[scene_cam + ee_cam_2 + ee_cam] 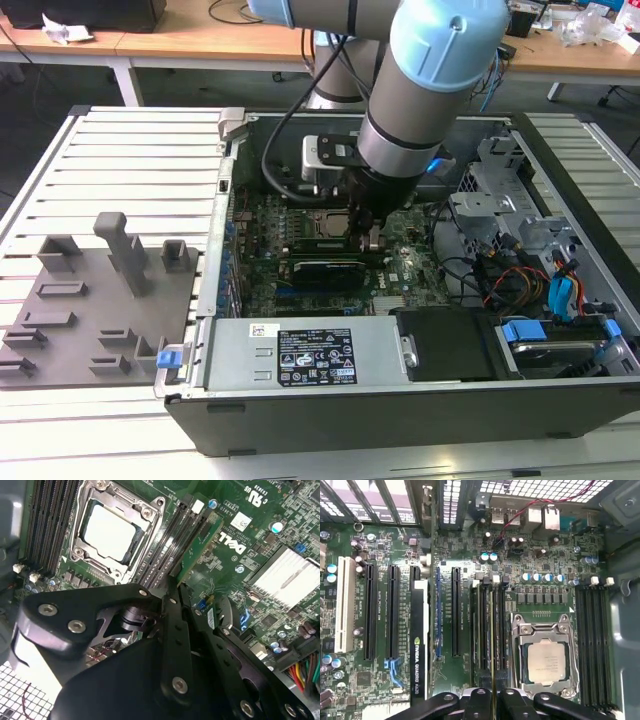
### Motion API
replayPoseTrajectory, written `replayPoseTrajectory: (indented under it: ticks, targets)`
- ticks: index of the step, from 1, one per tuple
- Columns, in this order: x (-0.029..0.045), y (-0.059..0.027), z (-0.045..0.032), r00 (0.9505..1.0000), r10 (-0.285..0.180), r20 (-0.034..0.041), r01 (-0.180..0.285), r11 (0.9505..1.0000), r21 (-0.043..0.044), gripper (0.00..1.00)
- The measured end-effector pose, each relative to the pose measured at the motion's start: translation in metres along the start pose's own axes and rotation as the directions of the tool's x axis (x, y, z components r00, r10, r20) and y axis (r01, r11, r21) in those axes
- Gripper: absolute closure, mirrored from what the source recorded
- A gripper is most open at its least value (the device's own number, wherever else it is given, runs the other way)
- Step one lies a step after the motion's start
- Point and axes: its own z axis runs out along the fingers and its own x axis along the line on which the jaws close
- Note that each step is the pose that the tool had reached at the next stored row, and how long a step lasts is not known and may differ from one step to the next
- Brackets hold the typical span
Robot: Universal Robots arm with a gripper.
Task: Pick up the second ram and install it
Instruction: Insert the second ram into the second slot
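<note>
Green second ram (196,547) is pinched edge-on in my closed end effector (172,587), poised over the black slots (490,625) just beside the processor socket (547,662); I judge squareness before pressing essential.

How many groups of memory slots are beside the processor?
2. One group lies on one side of the processor; the other group lies on the opposite side, where the pincer grips the second ram. The pincer hides part of it.
</note>
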Motion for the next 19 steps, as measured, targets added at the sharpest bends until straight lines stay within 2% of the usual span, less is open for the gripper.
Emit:
replayPoseTrajectory:
  ticks: [1, 2, 3, 5, 6, 8, 9, 10, 11, 14, 15, 16, 19]
  targets:
    - [-0.0003, 0.0004, 0.0003, 1.0000, 0.001, -0.0025, -0.001, 1.0000, 0.0005, 0.87]
    - [-0.0013, 0.0008, 0.0007, 1.0000, 0.002, -0.0091, -0.002, 1.0000, 0.0011, 0.87]
    - [-0.0029, 0.0008, 0.0010, 0.9999, 0.002, -0.0125, -0.002, 1.0000, 0.0011, 0.87]
    - [-0.0074, 0.0009, 0.0019, 0.9999, 0.003, -0.0160, -0.003, 1.0000, 0.0013, 0.87]
    - [-0.0127, 0.0010, 0.0028, 0.9995, 0.004, -0.0320, -0.004, 1.0000, 0.0017, 0.87]
    - [-0.0171, 0.0012, 0.0036, 0.9982, 0.007, -0.0594, -0.007, 1.0000, 0.0027, 0.87]
    - [-0.0203, 0.0016, 0.0041, 0.9970, 0.008, -0.0769, -0.008, 1.0000, 0.0033, 0.87]
    - [-0.0225, 0.0021, 0.0046, 0.9965, 0.009, -0.0828, -0.009, 1.0000, 0.0035, 0.87]
    - [-0.0249, 0.0032, 0.0050, 0.9963, 0.009, -0.0852, -0.009, 1.0000, 0.0035, 0.87]
    - [-0.0291, 0.0101, 0.0073, 0.9963, 0.008, -0.0857, -0.008, 1.0000, 0.0035, 0.87]
    - [-0.0291, 0.0109, 0.0079, 0.9950, 0.010, -0.0997, -0.009, 0.9999, 0.0038, 0.87]
    - [-0.0292, 0.0109, 0.0086, 0.9945, 0.010, -0.1045, -0.010, 0.9999, 0.0039, 0.87]
    - [-0.0289, 0.0105, 0.0126, 0.9945, 0.010, -0.1041, -0.010, 0.9999, 0.0039, 0.87]
